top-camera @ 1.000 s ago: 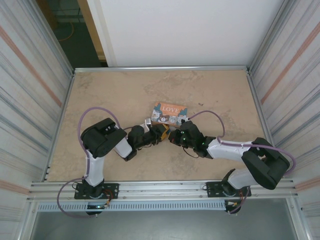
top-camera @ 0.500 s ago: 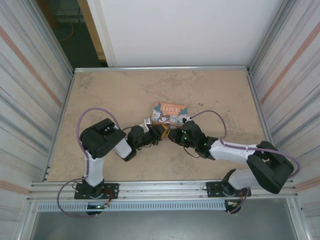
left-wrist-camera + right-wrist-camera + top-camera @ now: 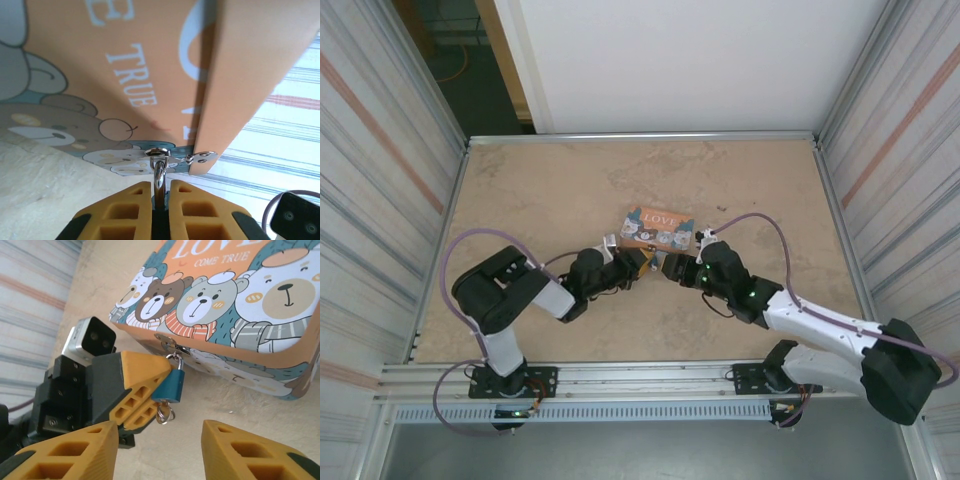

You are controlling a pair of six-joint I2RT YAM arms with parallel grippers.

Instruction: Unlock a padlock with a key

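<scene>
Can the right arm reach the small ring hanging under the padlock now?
Probably yes. The right gripper is open and faces the ring, which hangs bare below the padlock. The left gripper grips the padlock from one side, close by.

The left gripper (image 3: 160, 194) sits at the bottom edge, its two yellow-orange fingers (image 3: 127, 207) drawn together to a narrow slot. The padlock (image 3: 159, 176) shows as a silvery shackle rising out of that slot into a metal hasp (image 3: 172, 158) at the corner of the orange, bear-printed box (image 3: 125, 65). The beige desk (image 3: 45, 185) lies at the lower left and a striped wall (image 3: 280, 150) at the right.
</scene>
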